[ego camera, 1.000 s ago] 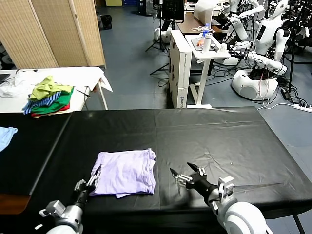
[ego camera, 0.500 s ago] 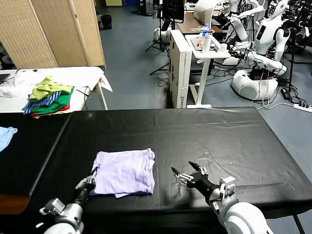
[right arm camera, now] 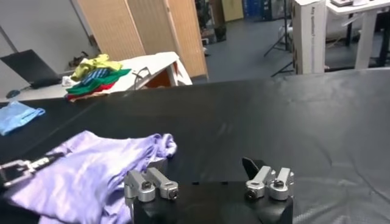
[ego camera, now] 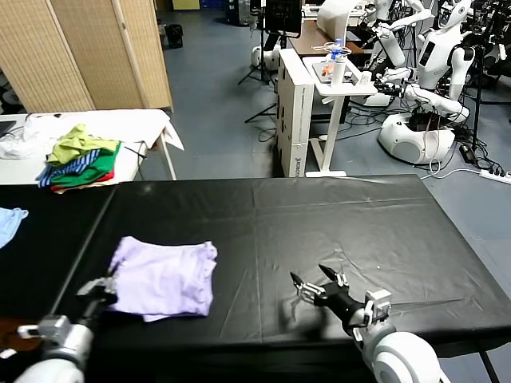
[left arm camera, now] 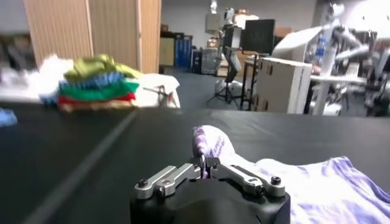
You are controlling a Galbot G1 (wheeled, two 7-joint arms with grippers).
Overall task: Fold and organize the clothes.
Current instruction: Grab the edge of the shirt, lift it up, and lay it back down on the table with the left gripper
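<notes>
Thin lavender T-shirt [ego camera: 164,277] (creased, folded) pinched by left end effector [ego camera: 102,289].

A long table [ego camera: 343,215] draped in a black, slightly wrinkled cover fills the foreground. On it, toward the robot's left and near the front edge, lies a folded lavender T-shirt [ego camera: 164,278], rumpled, flat on the cover. At the far left edge a light blue garment [ego camera: 9,222] rests on the same dark surface, well apart from the shirt
</notes>
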